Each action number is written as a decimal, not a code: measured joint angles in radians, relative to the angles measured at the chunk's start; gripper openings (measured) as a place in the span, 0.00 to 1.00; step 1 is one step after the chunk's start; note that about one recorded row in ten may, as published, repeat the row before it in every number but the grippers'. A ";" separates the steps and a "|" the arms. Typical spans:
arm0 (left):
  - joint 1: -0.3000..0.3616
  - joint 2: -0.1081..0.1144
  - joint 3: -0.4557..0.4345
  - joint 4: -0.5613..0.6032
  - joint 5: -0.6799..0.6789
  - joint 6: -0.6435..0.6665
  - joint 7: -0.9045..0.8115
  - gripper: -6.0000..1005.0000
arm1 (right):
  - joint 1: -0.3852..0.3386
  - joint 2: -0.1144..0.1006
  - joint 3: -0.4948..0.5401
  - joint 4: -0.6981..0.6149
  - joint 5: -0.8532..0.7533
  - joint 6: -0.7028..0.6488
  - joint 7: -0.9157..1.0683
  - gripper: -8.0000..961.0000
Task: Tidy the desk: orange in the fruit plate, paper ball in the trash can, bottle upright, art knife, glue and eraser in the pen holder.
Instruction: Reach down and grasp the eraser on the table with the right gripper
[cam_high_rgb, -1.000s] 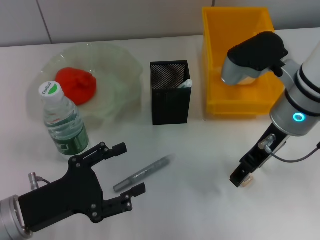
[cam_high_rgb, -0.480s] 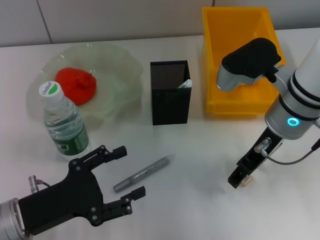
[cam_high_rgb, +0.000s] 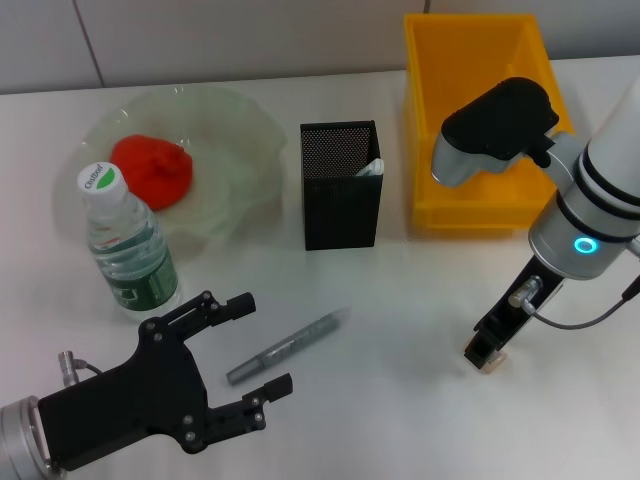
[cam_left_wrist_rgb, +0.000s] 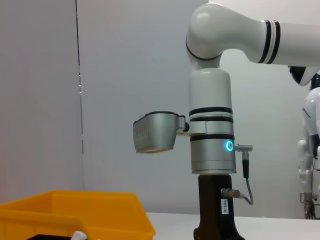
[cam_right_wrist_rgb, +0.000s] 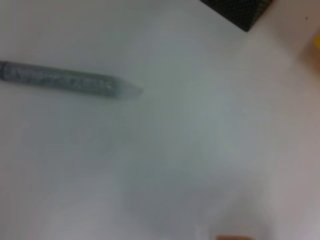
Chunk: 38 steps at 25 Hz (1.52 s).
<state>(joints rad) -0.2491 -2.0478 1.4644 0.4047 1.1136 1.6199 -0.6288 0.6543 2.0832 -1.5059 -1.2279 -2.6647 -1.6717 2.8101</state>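
The orange (cam_high_rgb: 151, 170) lies in the fruit plate (cam_high_rgb: 235, 125), and the bottle (cam_high_rgb: 125, 245) stands upright in front of it. A white-tipped thing (cam_high_rgb: 372, 168), perhaps the glue, pokes out of the pen holder (cam_high_rgb: 340, 195). The grey art knife (cam_high_rgb: 287, 346) lies on the table, its near end below the fingers of my open left gripper (cam_high_rgb: 262, 342). My right gripper (cam_high_rgb: 488, 352) points down at the small beige eraser (cam_high_rgb: 489, 366), right on top of it. In the right wrist view the art knife (cam_right_wrist_rgb: 65, 80) shows, and the eraser (cam_right_wrist_rgb: 232, 237) is a sliver at the edge. The paper ball is out of view.
The yellow trash can (cam_high_rgb: 435, 60) stands at the back right, partly behind my right arm (cam_high_rgb: 585, 215). The left wrist view shows that arm (cam_left_wrist_rgb: 212, 145) to the right of the trash can. Bare table lies between the art knife and the eraser.
My right gripper has shifted slightly to the right and away over the eraser, and the arm's wrist has swung left. The left gripper has barely moved.
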 joint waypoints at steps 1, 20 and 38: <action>0.000 0.000 0.000 0.000 0.000 0.000 0.000 0.81 | 0.000 0.000 0.000 0.003 0.000 0.003 -0.002 0.69; -0.002 0.000 0.001 0.005 0.000 0.001 0.000 0.81 | 0.005 0.001 -0.013 0.031 0.010 0.014 -0.008 0.48; -0.004 0.000 0.004 0.008 0.000 0.007 0.000 0.81 | 0.021 -0.002 -0.012 0.069 0.011 0.023 -0.020 0.25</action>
<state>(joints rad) -0.2531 -2.0478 1.4681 0.4126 1.1136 1.6270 -0.6289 0.6752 2.0813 -1.5179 -1.1588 -2.6538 -1.6484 2.7906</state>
